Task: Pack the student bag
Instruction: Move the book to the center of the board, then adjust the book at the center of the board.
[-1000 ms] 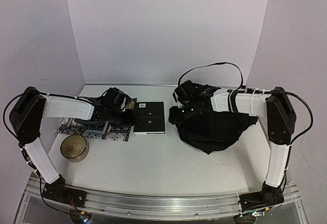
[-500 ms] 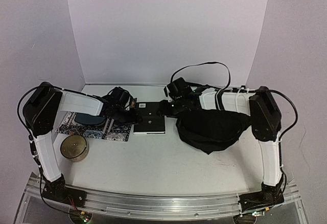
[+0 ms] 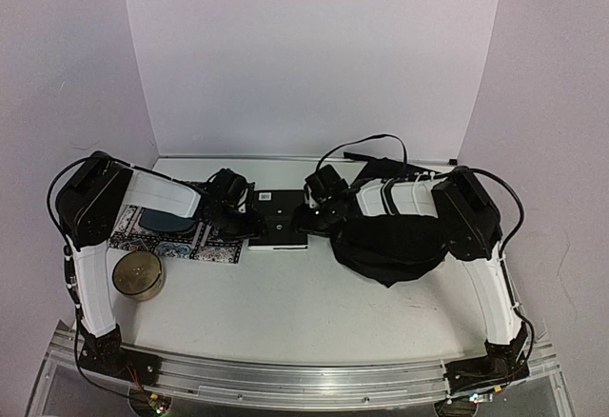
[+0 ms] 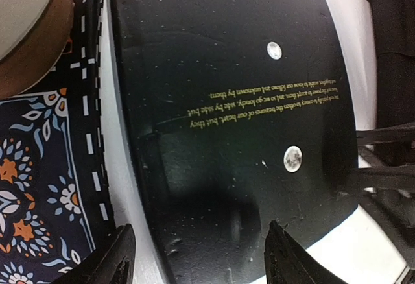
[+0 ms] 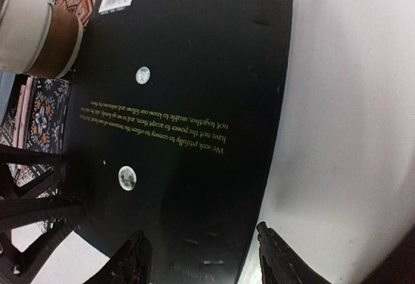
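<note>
The student bag (image 3: 398, 244) is a soft black heap at centre right, its strap (image 3: 366, 139) looping up behind the right arm. A flat black notebook (image 3: 282, 228) with moon dots and gold lettering lies to its left. My left gripper (image 3: 251, 225) hovers open at the notebook's left edge, and my right gripper (image 3: 306, 215) hovers open at its right edge. In the left wrist view the left gripper (image 4: 198, 258) spans the notebook (image 4: 227, 70), nothing between its fingers. In the right wrist view the right gripper (image 5: 204, 258) straddles the edge of the notebook (image 5: 188, 70), empty too.
A patterned placemat (image 3: 176, 243) lies left of the notebook with a dark rounded plate (image 3: 160, 219) on it. A round brown tin (image 3: 138, 274) stands at the front left. White walls close in the back and sides.
Both arms have swung inward to the notebook, the left from over the patterned placemat, the right from over the bag. The bag's strap has shifted left with the right arm.
</note>
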